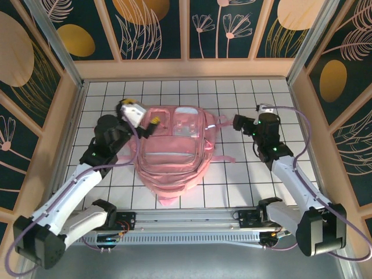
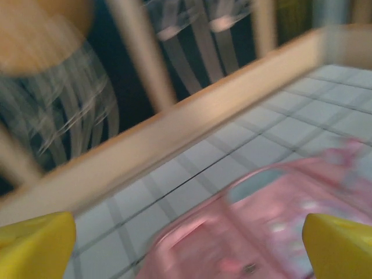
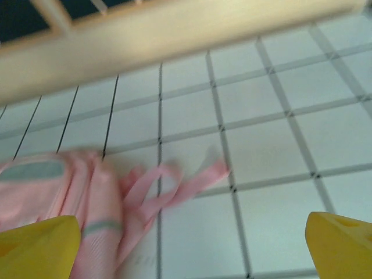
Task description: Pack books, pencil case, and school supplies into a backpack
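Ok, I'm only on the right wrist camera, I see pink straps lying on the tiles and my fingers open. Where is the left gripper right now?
Observer: From above, the left gripper is at the far left corner of the backpack.
Operator: Is it gripping anything?
Observer: No. In its own wrist view the yellow fingertips stand wide apart, with nothing between them.
Operator: And how does the bag lie?
Observer: Flat on the middle of the table, front side up. Your right gripper is beside its far right corner, not touching it.
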